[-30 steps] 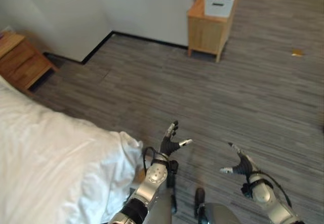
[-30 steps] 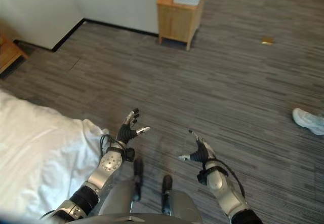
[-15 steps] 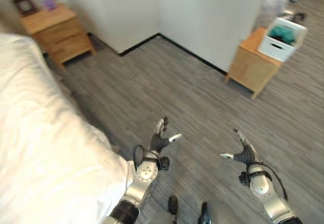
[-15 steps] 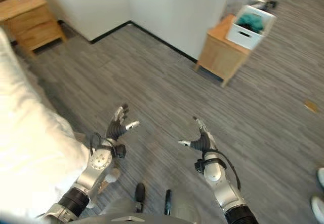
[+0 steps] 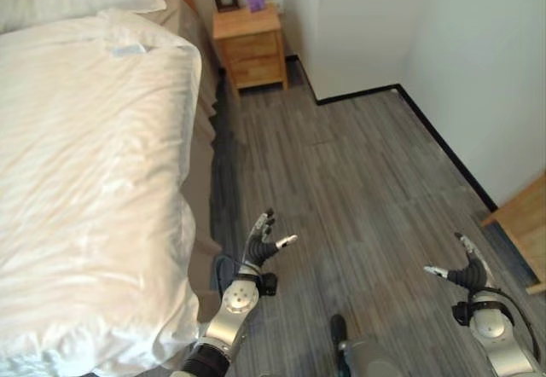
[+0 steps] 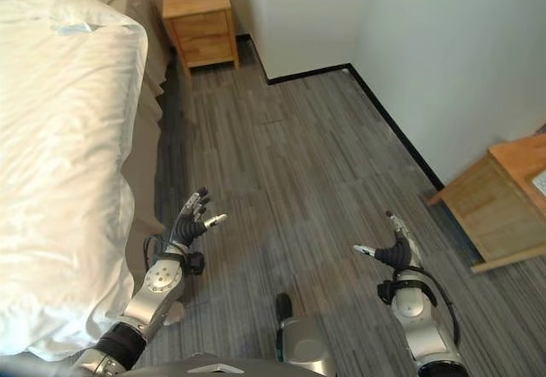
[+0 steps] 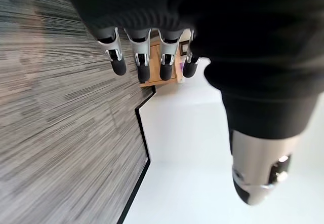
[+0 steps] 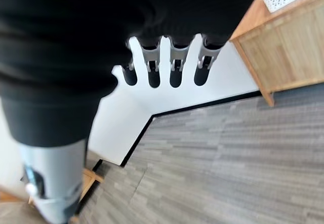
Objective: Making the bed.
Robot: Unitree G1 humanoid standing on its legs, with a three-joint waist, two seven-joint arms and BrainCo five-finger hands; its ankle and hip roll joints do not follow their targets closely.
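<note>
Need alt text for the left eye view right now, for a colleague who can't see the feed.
Both robot hands, the left hand and the right hand, hang open and empty over grey plank floor. A bed with a rumpled white duvet runs along the robot's left, a wooden nightstand beyond it by the wall.

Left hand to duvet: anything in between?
Bare floor and the bed's tan side separate the left hand from the duvet, per the left eye view.
</note>
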